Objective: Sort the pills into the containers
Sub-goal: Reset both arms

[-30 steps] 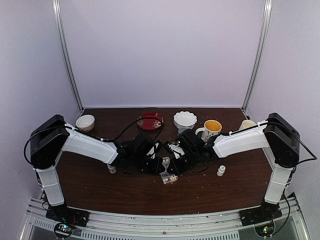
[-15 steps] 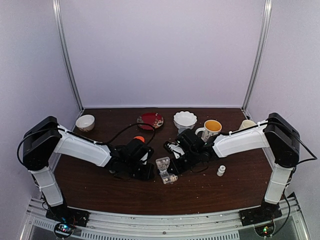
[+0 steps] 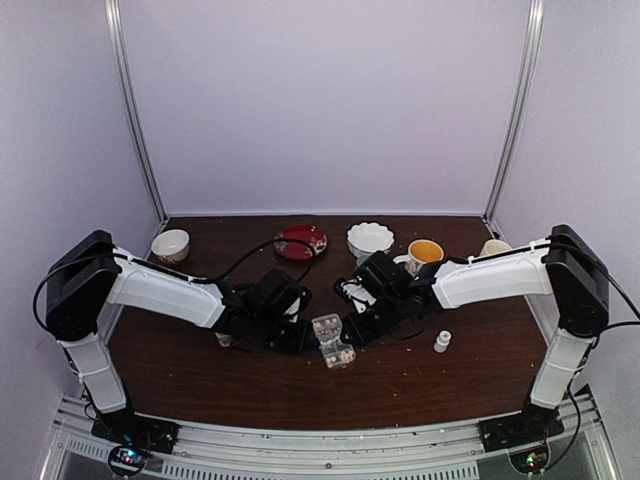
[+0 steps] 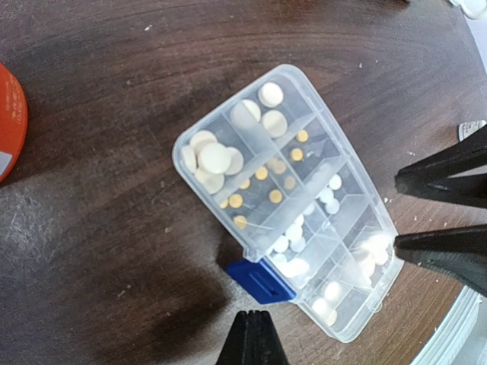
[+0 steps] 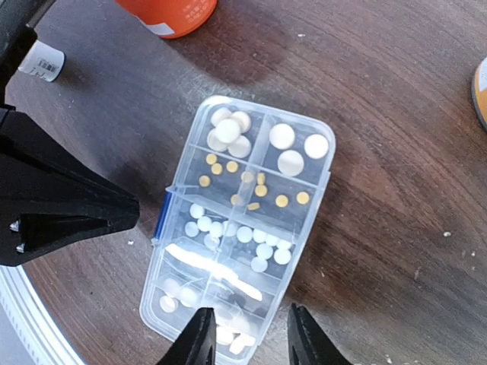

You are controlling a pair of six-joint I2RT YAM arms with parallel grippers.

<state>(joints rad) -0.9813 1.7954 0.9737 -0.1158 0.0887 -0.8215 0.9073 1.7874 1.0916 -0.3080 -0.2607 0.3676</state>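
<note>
Right wrist view: right hand [image 5: 249,310] open astride the near end of the clear pill box [image 5: 266,115], pills [image 5: 244,235] inside; left hand [image 4: 252,315] closed, just short of the box's blue latch [image 4: 260,281].

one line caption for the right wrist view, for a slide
Right gripper open over one end of the clear pill box, white and yellow pills sorted inside

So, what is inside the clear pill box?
The pill box holds large whitish pills in the end cells, small yellow pills next, then small white pills. The last cells lie under glare and the fingers of the right end effector, so they show only partly.
</note>
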